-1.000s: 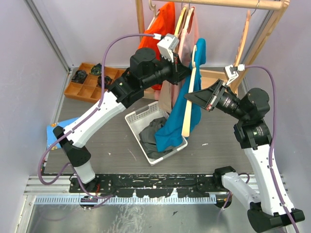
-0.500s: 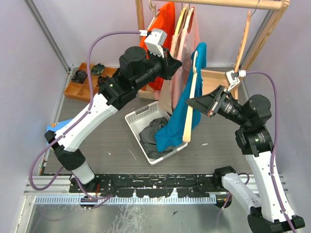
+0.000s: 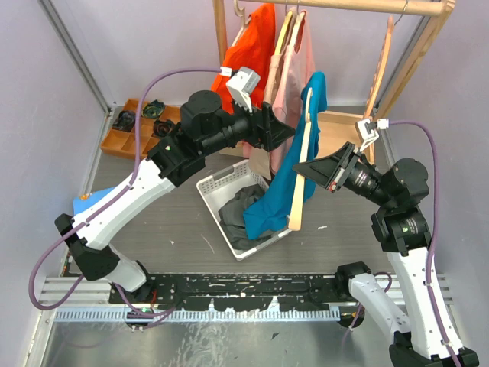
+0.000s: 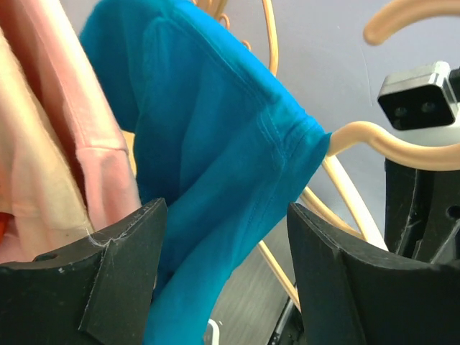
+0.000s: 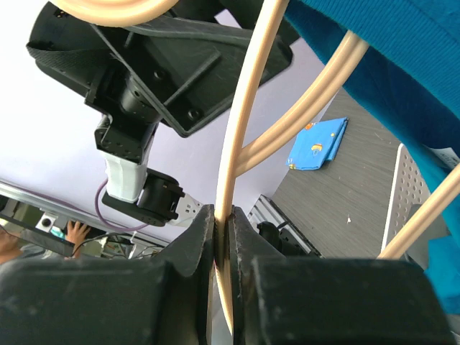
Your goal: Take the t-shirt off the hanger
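A blue t-shirt (image 3: 284,183) hangs half off a pale wooden hanger (image 3: 299,183), and its lower end trails into the basket. My right gripper (image 3: 309,167) is shut on the hanger's bar from the right. The right wrist view shows the hanger (image 5: 241,129) pinched between the right gripper (image 5: 224,223), with the t-shirt (image 5: 388,65) above. My left gripper (image 3: 289,131) stands open at the t-shirt's upper left edge. In the left wrist view the left gripper (image 4: 226,237) straddles a fold of the t-shirt (image 4: 215,144), and the hanger (image 4: 366,136) sticks out of the cloth.
A white basket (image 3: 206,187) holding grey clothes sits under the t-shirt. Orange (image 3: 248,53) and pink (image 3: 294,53) garments hang on the wooden rack (image 3: 344,6) behind. A wooden tray (image 3: 126,141) stands at the back left, and a blue cloth (image 3: 82,205) lies at the left.
My left gripper has gone from shut to open, after lifting and then dropping back beside the t-shirt. The right gripper keeps its hold, and the hanger has shifted slightly.
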Tool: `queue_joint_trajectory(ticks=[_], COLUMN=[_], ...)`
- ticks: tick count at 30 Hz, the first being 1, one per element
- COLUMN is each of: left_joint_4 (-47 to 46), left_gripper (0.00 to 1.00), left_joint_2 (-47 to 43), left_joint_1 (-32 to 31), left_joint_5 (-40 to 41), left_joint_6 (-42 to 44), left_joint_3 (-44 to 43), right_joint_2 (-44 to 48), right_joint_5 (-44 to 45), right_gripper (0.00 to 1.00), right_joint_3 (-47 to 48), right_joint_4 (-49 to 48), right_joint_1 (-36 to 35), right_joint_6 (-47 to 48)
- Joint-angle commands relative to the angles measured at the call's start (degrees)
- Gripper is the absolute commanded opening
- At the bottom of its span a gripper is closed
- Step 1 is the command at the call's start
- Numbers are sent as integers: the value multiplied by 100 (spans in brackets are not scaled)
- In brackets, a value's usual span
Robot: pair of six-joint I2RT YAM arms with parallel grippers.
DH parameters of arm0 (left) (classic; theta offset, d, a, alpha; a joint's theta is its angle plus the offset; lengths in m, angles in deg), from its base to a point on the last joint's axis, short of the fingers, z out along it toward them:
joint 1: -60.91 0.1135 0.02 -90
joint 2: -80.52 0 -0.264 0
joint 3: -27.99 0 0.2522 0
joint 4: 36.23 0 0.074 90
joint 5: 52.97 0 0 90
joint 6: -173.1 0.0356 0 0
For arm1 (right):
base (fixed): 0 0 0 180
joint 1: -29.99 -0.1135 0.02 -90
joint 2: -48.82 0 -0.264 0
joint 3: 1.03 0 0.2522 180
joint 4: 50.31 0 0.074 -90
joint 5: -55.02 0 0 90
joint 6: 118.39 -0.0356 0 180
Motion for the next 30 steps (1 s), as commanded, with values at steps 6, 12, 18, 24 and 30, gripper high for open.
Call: queue_joint_trajectory(ticks=[6, 12, 18, 24, 30], left_joint_4=[-585, -697, -707, -705, -688], left_gripper=[75, 75, 68, 41, 3], left_joint_2=[96, 345, 516, 609, 747], left_joint_1=[-75, -131, -143, -139, -141], left_joint_5=[-549, -743, -787, -726, -718], left_joint_6=[-249, -235, -220, -141, -128], left_joint_3=[46, -260, -409, -598, -866], right_joint_2=[123, 88, 44, 25, 59], right_joint_5=[-176, -150, -142, -124, -89], right_gripper=[0, 1, 1, 1, 1], right_joint_3=[113, 159, 208, 218, 177], right_joint_4=[-634, -637, -644, -637, -644], right_joint_1=[-5, -8, -10, -8, -7], right_joint_6=[-79, -101, -101, -93, -92])
